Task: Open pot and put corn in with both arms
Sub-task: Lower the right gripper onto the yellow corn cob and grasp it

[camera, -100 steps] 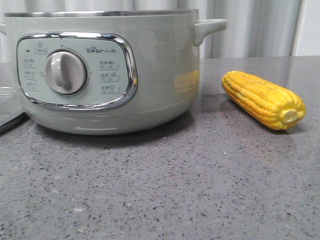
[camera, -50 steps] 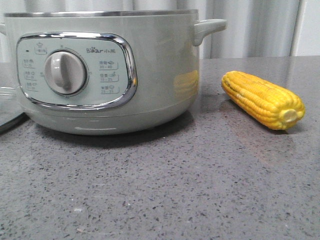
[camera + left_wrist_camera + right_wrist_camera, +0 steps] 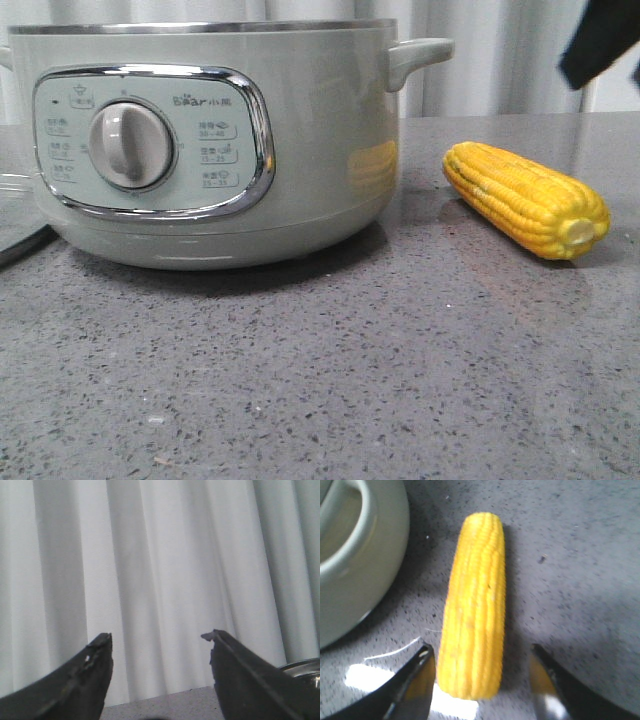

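Grey speckled stone countertop (image 3: 320,380) fills the foreground ahead of us, bare up to the pot (image 3: 215,140), which stands at the left with its lid off and its steel rim showing. Right of it, apart from its wall, the corn (image 3: 527,198) lies on the stone with its pale stub end turned toward the camera. Our right gripper (image 3: 480,667) hangs over the corn with its jaws spread wide, one finger on each side of the cob's near end, neither touching it that we can see. Our left gripper (image 3: 159,652) is spread wide too and holds nothing, facing the pale pleated curtain (image 3: 165,570) beyond the counter's far edge.
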### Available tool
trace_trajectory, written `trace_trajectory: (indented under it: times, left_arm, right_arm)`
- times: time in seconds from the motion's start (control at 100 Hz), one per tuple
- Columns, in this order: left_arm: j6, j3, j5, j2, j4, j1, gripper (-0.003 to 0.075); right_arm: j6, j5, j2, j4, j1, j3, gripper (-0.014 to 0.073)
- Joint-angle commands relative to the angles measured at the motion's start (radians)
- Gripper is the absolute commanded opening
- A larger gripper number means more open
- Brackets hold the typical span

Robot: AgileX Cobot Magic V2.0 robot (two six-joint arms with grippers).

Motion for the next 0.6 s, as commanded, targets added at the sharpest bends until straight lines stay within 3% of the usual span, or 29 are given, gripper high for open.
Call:
trace_trajectory:
  times: [0.0, 0.31, 0.59]
  left_arm:
    - [0.0, -0.028, -0.075, -0.002, 0.002, -0.009, 0.0389]
    - [0.0, -0.028, -0.075, -0.002, 0.002, -0.009, 0.0389]
    - [-0.001, -0.028, -0.075, -0.002, 0.002, -0.009, 0.0389]
  right_arm:
    - [-0.007, -0.015, 0.062, 0.021, 0.0, -0.08, 0.0334]
    - [-0.007, 0.117, 0.27, 0.058, 0.0, -0.159, 0.0332]
    - [-0.007, 0.17, 0.313, 0.062, 0.0, -0.159, 0.0328]
